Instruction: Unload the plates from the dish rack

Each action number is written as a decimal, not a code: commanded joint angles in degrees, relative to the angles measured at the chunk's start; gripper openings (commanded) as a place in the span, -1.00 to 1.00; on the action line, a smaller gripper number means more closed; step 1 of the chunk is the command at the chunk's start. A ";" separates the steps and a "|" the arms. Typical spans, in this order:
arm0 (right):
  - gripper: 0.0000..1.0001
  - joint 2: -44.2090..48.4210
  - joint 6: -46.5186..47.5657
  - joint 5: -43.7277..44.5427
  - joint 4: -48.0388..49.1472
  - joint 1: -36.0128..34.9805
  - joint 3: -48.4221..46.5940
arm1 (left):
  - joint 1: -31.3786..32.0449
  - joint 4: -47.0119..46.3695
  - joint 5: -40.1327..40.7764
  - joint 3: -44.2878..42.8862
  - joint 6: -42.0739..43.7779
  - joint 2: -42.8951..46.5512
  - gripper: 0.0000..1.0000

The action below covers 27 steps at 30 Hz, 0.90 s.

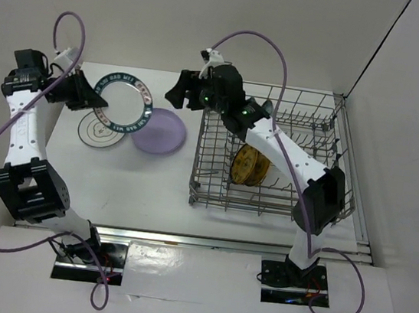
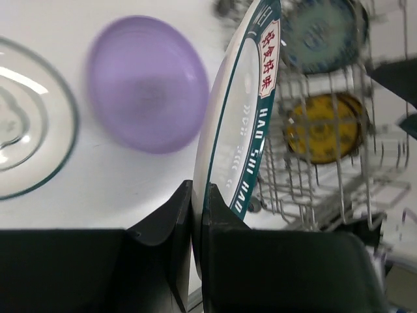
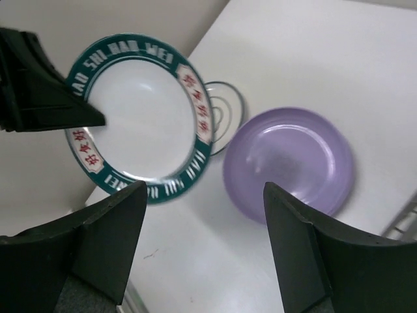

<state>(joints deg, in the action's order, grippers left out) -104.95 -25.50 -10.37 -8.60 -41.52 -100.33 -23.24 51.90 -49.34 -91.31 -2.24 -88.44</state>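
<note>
Left fingers [image 2: 163, 235] pinch the rim of a green-rimmed plate [image 1: 122, 103] above the table's [image 1: 151, 187] far-left corner, while right fingers [image 3: 111, 241] hang wide apart, empty, beside the rack [image 1: 250, 202] holding yellow plates [image 1: 251, 166].

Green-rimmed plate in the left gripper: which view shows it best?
Right wrist: the green-rimmed plate faces the camera, nearly all its lettered rim visible, the left gripper pinching one edge. Top external shows it small; left wrist sees it edge-on between the fingers.
</note>
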 commanded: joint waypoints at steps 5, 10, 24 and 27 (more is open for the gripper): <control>0.65 10.36 9.04 14.40 0.24 1.18 0.66 | -6.89 -12.42 10.04 4.64 -13.30 -3.13 -1.00; 0.72 10.47 14.42 18.10 0.25 3.63 -2.05 | -8.92 -15.16 13.13 5.97 -14.46 -10.24 -1.00; 0.72 6.16 7.57 2.91 0.17 17.52 1.46 | -12.61 -18.33 8.75 -0.79 -12.18 -27.20 -1.00; 0.72 4.84 6.52 2.90 -1.32 17.52 -0.20 | -12.61 -15.89 8.21 -3.24 -10.87 -30.81 -1.00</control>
<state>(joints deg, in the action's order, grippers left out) -99.18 -17.58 -5.19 -10.07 -23.38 -99.02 -35.81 35.77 -37.15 -90.24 -14.92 -116.16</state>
